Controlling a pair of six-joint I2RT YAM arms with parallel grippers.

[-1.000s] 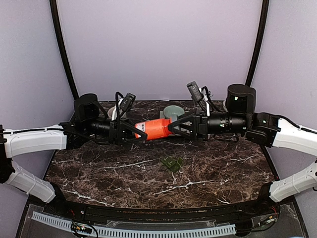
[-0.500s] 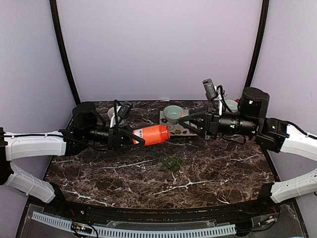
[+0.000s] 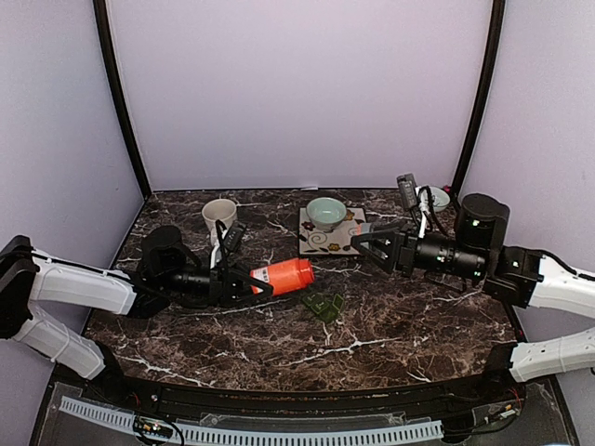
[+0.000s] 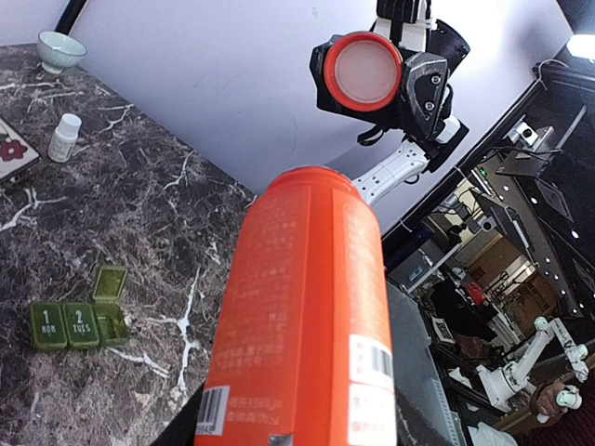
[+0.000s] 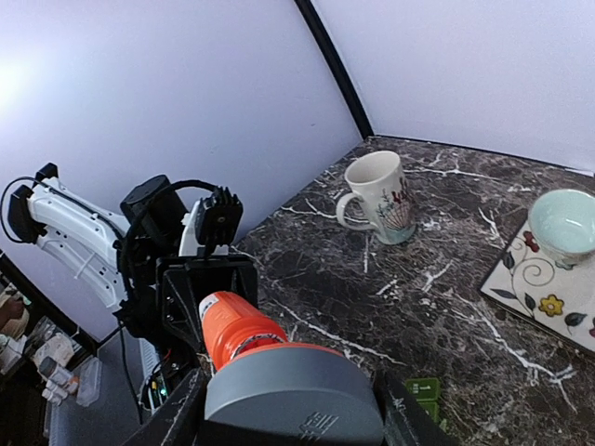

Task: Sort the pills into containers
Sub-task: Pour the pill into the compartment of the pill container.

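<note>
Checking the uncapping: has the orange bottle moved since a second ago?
Yes: in the top view the orange bottle has shifted downward, closer to the pill box.

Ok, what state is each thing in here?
orange bottle: uncapped, held nearly level in the left gripper
cap: off the bottle, gripped by the right gripper
pill box: one end compartment open, two shut
mug: upright
bowl: upright on the tile
small white bottle: upright, capped

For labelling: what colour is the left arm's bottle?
The bottle is orange, clearest in left wrist view.
</note>
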